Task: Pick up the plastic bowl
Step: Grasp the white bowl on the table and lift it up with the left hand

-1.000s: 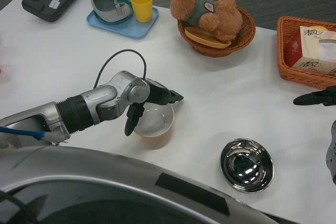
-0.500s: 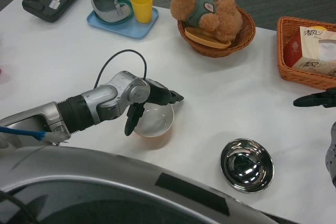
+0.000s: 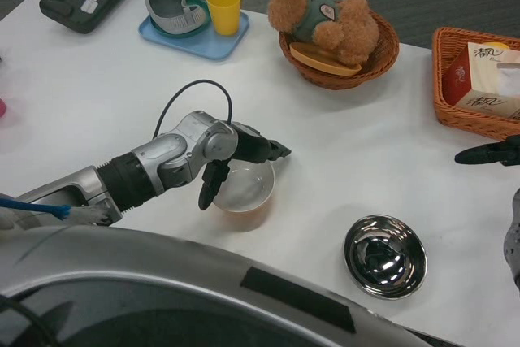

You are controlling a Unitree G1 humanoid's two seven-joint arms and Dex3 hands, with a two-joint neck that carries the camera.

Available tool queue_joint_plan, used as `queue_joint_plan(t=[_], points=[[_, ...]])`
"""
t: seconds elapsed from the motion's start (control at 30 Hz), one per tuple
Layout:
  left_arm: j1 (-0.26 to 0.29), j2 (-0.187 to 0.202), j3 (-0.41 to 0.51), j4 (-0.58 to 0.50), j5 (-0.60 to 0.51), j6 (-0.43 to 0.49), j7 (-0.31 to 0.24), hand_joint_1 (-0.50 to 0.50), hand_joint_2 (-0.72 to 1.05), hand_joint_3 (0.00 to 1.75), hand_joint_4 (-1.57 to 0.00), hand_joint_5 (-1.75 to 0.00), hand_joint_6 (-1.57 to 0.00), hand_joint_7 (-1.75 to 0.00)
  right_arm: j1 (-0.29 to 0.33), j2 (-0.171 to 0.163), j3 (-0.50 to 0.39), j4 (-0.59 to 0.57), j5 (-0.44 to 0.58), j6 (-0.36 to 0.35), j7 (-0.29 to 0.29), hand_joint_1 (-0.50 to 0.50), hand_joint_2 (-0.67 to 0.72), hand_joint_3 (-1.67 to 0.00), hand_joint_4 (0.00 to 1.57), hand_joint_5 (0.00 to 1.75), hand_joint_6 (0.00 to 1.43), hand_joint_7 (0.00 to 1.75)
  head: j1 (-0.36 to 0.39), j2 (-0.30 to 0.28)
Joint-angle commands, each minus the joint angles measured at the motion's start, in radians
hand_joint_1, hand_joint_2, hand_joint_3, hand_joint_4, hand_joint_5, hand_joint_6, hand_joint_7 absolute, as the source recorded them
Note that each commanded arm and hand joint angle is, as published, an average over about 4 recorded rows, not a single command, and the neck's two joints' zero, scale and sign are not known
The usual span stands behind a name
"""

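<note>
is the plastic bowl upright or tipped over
Upright: the plastic bowl sits mouth up, its inside showing, with the left hand at its rim.

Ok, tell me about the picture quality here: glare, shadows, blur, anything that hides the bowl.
Head view: even overhead light, soft shadows. The steel bowl mirrors bright ceiling lights; the white table is near washed out. The orange plastic bowl is sharp, its far rim partly hidden by the left hand. The right hand is cut off at the right edge. The bottom of the frame is filled by the robot's own grey body.
</note>
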Motion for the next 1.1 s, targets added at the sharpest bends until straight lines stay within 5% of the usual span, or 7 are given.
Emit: queue_joint_plan(t=[0.03, 0.2, 0.3, 0.6, 0.77, 1.1], points=[[0.073, -0.027, -0.012, 0.058, 0.037, -0.018, 0.002, -0.50, 1.05, 1.00, 0.00, -1.13, 0.00, -0.35, 0.008, -0.003, -0.010, 0.000, 0.007, -0.010, -0.002, -0.46, 0.72, 0.00, 0.03, 0.00, 0.00, 0.00, 0.000, -0.001], [0.094, -0.057, 0.027, 0.062, 0.083, -0.048, 0.002, -0.50, 1.05, 1.35, -0.02, -1.57, 0.00, -0.66, 0.008, -0.003, -0.010, 0.002, 0.007, -0.010, -0.002, -0.46, 0.72, 0.00, 0.03, 0.00, 0.00, 0.00, 0.002, -0.005], [0.109, -0.082, 0.063, 0.067, 0.108, -0.073, 0.002, -0.50, 1.03, 1.57, -0.20, -1.75, 0.00, -0.87, 0.006, -0.002, -0.010, 0.003, 0.008, -0.010, -0.002, -0.46, 0.72, 0.00, 0.03, 0.00, 0.00, 0.00, 0.003, -0.007], [0.124, -0.107, 0.103, 0.072, 0.121, -0.085, 0.003, -0.50, 0.87, 1.75, -1.23, -1.75, 0.00, -1.29, 0.006, -0.001, -0.010, 0.003, 0.008, -0.010, -0.002, -0.46, 0.72, 0.00, 0.03, 0.00, 0.00, 0.00, 0.001, -0.007], [0.126, -0.117, 0.123, 0.074, 0.121, -0.084, 0.005, -0.50, 0.76, 1.75, -1.47, -1.75, -0.01, -1.48, 0.006, -0.001, -0.010, 0.003, 0.009, -0.010, -0.002, -0.46, 0.72, 0.00, 0.03, 0.00, 0.00, 0.00, -0.001, -0.004], [0.146, -0.142, 0.169, 0.075, 0.109, -0.059, 0.006, -0.50, 0.52, 1.75, -1.57, -1.75, -0.12, -1.64, 0.008, -0.001, -0.011, 0.003, 0.013, -0.010, -0.002, -0.46, 0.72, 0.00, 0.06, 0.00, 0.00, 0.00, -0.007, 0.000]])
